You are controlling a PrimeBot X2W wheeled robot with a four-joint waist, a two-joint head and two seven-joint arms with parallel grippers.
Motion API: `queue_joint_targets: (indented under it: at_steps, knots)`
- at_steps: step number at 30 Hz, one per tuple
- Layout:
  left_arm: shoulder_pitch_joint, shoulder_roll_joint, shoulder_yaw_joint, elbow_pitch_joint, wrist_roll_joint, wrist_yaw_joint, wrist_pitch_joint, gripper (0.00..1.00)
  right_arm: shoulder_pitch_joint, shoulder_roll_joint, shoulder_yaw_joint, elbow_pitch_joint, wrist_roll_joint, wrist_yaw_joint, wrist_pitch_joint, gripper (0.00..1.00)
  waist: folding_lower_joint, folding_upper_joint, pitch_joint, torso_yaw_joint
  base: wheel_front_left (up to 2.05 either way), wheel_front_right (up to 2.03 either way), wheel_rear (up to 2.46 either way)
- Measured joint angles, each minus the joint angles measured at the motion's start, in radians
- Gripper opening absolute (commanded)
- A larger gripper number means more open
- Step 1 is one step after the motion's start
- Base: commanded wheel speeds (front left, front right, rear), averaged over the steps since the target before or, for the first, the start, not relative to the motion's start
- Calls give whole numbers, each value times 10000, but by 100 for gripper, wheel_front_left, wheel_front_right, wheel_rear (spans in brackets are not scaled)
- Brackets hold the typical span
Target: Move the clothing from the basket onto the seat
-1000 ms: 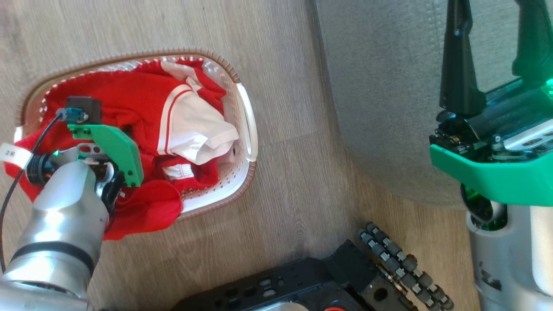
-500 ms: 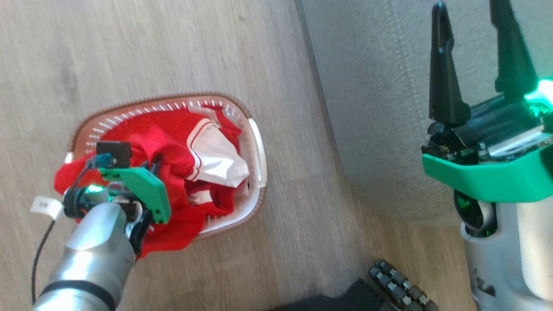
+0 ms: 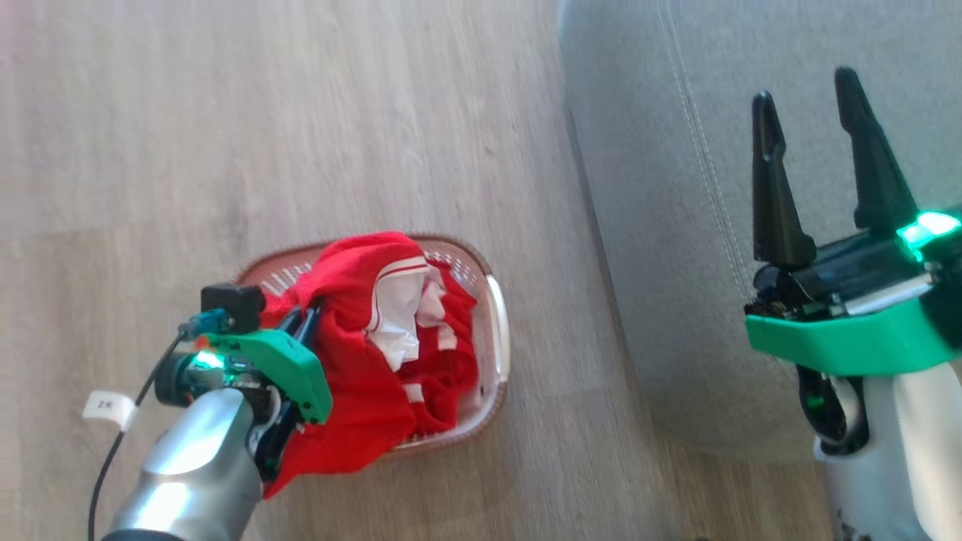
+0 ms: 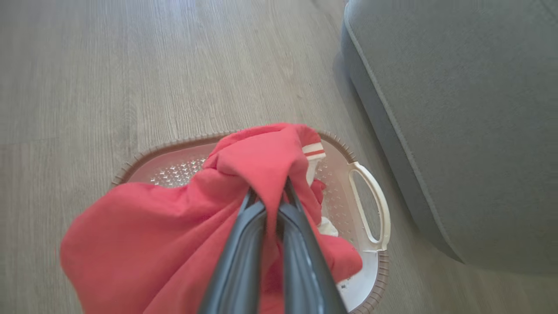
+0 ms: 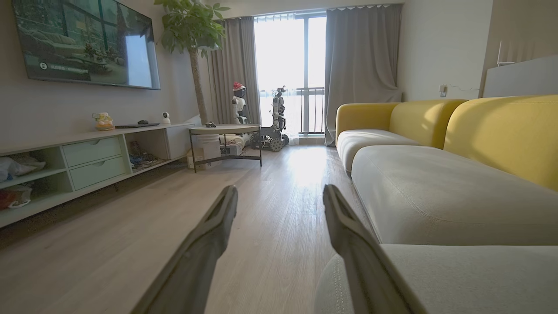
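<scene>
The white basket [image 3: 499, 330] with a brown rim stands on the wooden floor, left of the grey-green seat [image 3: 661, 120]. My left gripper [image 3: 302, 327] is shut on a bunch of red clothing [image 3: 361, 383] and holds it above the basket's near-left side. In the left wrist view the fingers [image 4: 244, 244] pinch a fold of that clothing [image 4: 148, 244], which drapes over the basket [image 4: 375, 205] rim. More red and white fabric [image 3: 443, 353] lies inside. My right gripper [image 3: 804, 86] stands open over the seat [image 5: 436, 187], with nothing between its fingers [image 5: 209, 235].
The seat [image 4: 471, 109] edge runs close along the basket's right side. In the right wrist view a low console [image 5: 87, 161] lines the left wall, and a round table [image 5: 224, 129], a potted tree [image 5: 192, 26] and two parked robots [image 5: 274, 117] stand farther off. Yellow backrests [image 5: 501, 131] rise behind the seat.
The head camera has shifted, so the whole picture has moved. My left gripper has pulled the red clothing up into a taller bunch above the basket. The right gripper stays open.
</scene>
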Motion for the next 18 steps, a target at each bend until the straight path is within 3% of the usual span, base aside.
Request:
queue_joint_targets:
  at_steps: [10, 18]
  knots:
    - [667, 138, 364, -2190, 299, 35, -71, 0, 908, -186, 17, 439, 318, 0, 0, 100, 0, 0, -1590, 857, 0, 0, 0]
    - [1246, 364, 698, -4612, 878, 451, -73, 0, 1503, -303, 165, 752, 575, 0, 0, 100, 0, 0, -2646, 1309, 0, 0, 0]
